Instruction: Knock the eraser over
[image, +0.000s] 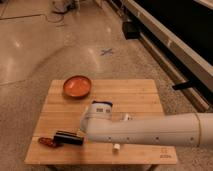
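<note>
1. I've got the arm (150, 131) stretched in from the right, low across the wooden table (135, 95).
2. The gripper (84, 131) sits at the arm's left tip, just beside the eraser (68, 138); whether its jaws are released or clenched, I cannot tell.
3. The eraser lies flat on its long side near the front-left edge, its left end against the red-brown object (47, 142).
4. An orange bowl (77, 86) rests at the back left, well apart.
5. A blue object (101, 107) pokes up behind the arm.
</note>
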